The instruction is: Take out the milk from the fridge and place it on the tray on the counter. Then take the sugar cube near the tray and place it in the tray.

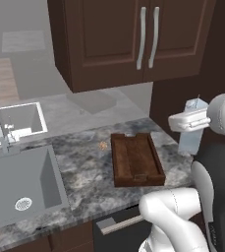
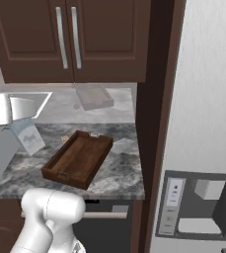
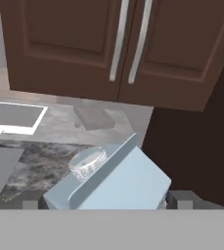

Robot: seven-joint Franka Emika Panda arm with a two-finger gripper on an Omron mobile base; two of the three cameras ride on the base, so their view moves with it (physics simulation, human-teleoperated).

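The gripper had the milk clamped between its dark finger tips, jaws set wide around the carton's body, the gabled top and its clear ring cap filling the hand view's lower half. From the left base view the milk hung in the air off the right end of the counter, above and to the right of the tray, not over it. From the right base view the same carton sat left of the tray, tucked under the white hand. The tray lay flat on the marble, nothing in it. The sugar cube was a tan speck on the stone just left of the tray, apart from its rim. A steel sink took the counter's left side, dark wall cabinets hung above, and the fridge stood to the right, door shut, dispenser recess low on its face.
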